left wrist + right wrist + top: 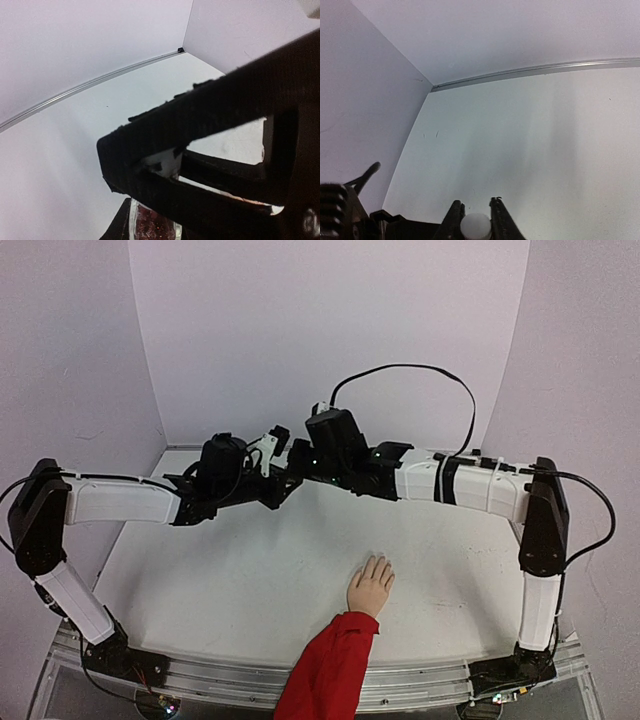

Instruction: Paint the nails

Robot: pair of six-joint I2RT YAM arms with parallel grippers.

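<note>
Back toward my bases and a little to the right of where my two pincers met, the mannequin hand [370, 588] lay flat on the worktop [230, 580], its red sleeve [330, 670] running off the near edge. Its long axis ran from the sleeve up to the fingertips, leaning slightly right. That put the nails [378, 562] at the end closest to my pincers, though they were too small to make out one by one. Both pincers were well apart from the hand, nose to nose toward the far side.

My right pincer [475, 219] was narrow, pinched on a round white cap [475, 226]. My left pincer [280, 478] looked closed on a small bottle [152, 225] of dark red glittery stuff. Only one finger showed beside the glass, the rest hidden by my right pincer's black frame, so I judged that hold rather than saw it whole. I could not tell whether the cap was off the bottle.

I took the cap for the brush end, and my right arm for the nearer one. From that pincer the nails lay toward my bases and to the right, so the coming move would mean drawing back and meeting the fingertips along the hand's own line.
</note>
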